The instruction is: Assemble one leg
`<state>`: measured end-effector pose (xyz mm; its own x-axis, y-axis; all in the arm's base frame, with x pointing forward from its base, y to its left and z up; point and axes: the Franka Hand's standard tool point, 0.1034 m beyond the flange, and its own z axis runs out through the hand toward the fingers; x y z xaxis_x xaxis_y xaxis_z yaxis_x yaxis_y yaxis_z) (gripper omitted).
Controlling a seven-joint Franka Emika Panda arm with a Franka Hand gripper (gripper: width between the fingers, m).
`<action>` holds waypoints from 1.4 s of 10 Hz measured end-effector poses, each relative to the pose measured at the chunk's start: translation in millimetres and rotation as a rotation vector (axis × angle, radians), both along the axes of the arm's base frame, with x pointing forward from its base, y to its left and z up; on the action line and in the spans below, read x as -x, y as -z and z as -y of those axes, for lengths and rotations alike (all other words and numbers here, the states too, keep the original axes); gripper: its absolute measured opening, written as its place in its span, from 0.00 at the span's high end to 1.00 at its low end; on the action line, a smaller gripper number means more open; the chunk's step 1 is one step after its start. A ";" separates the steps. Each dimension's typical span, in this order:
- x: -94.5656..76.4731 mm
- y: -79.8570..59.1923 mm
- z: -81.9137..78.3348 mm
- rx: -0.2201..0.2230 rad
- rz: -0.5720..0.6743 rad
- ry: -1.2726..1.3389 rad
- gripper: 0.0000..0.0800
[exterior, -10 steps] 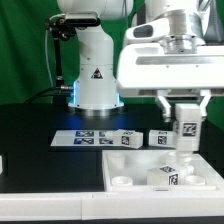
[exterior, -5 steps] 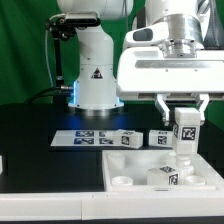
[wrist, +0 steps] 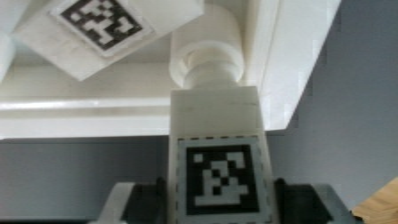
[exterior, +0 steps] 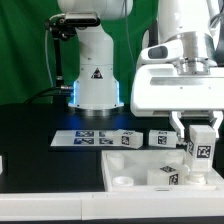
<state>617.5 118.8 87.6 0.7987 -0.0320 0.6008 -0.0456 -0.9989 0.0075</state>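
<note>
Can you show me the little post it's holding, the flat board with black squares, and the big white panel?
held leg (wrist: 217,130): wrist view, square body beside its tag.
marker board (exterior: 64,138): exterior view, bare end.
white panel (exterior: 130,165): exterior view, bare top face.

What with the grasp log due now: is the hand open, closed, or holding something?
Hand: closed on the leg.
</note>
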 end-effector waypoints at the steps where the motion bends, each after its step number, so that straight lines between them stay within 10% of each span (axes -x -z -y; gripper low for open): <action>1: 0.1 0.1 0.2 -0.002 0.000 0.004 0.64; 10: 4.2 13.7 5.9 0.012 -0.017 0.007 0.64; 14: 0.6 6.4 16.8 0.000 -0.093 0.011 0.21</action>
<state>616.9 101.9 81.1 0.8505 -0.0409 0.5243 -0.0554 -0.9984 0.0120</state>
